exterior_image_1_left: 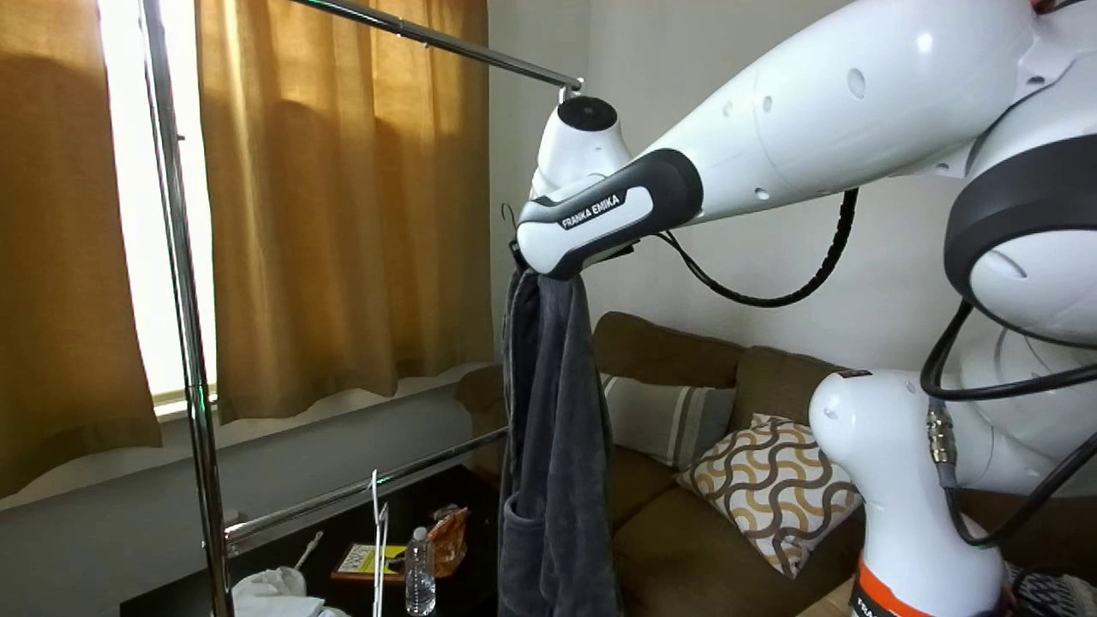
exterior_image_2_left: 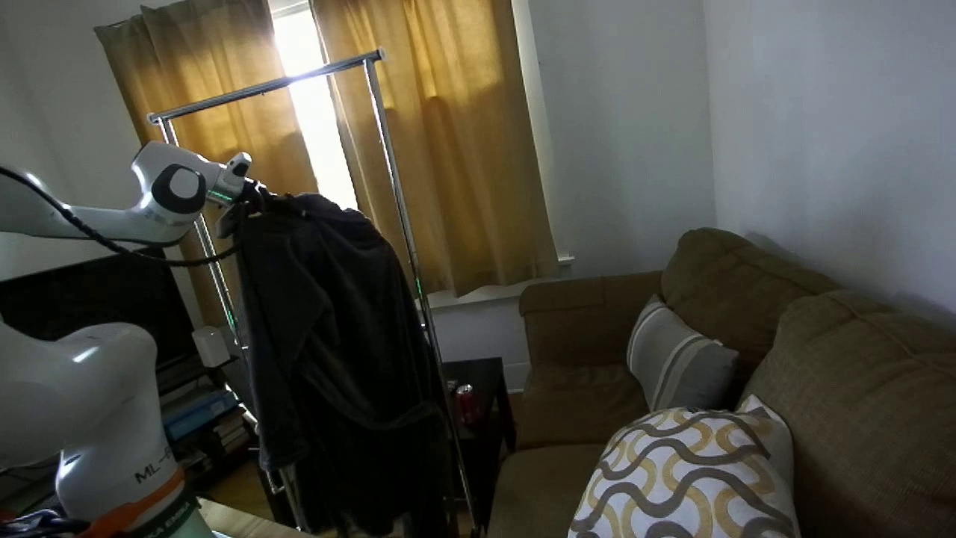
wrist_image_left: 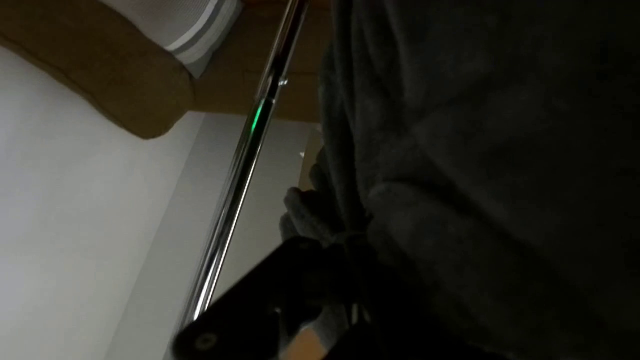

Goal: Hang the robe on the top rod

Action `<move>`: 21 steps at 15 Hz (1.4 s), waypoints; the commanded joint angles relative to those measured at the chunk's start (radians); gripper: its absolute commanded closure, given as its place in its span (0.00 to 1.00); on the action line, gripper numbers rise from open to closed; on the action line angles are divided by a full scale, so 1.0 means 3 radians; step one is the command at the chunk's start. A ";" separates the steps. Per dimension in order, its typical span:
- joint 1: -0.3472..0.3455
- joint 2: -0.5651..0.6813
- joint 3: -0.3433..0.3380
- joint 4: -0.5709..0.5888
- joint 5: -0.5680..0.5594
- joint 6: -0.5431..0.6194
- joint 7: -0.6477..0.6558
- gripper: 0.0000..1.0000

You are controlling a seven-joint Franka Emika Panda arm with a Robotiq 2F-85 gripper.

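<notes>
Robe (exterior_image_2_left: 336,329) hangs from gripper (exterior_image_2_left: 261,199), visible in both exterior views. Gripper clamped at top of robe; cloth or hanger between the pads, too dark to tell. Top rod (exterior_image_2_left: 254,89) crosses upper left of frame in an exterior view, robe below it. Hanger hook (exterior_image_1_left: 506,205) pokes up mid-frame in an exterior view, just left of the arm (exterior_image_1_left: 823,120), under the rod and apart from it. Robe drops from there out through bottom edge.

Wrist view: robe fills most of right half, dark. Pole (wrist_image_left: 239,190) slants from top centre to lower left, gap between it and robe in that view. Fingers (wrist_image_left: 275,275) black, bottom centre, against robe.

Rest: curtains (exterior_image_1_left: 343,214) upper left, lower bar (exterior_image_1_left: 300,508) lower left, bottle (exterior_image_1_left: 420,574) on dark table (exterior_image_1_left: 467,591) bottom, left of centre. Couch (exterior_image_2_left: 590,403) lower right, with striped pillow (exterior_image_2_left: 676,359) and patterned pillow (exterior_image_2_left: 687,471).
</notes>
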 commanded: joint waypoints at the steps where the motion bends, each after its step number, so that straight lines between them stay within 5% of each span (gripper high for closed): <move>1: -0.0060 0.0142 -0.0211 0.0220 -0.0128 0.0177 -0.0250 0.97; 21: -0.0396 0.0395 -0.0198 0.0704 0.0186 0.1153 0.0393 0.97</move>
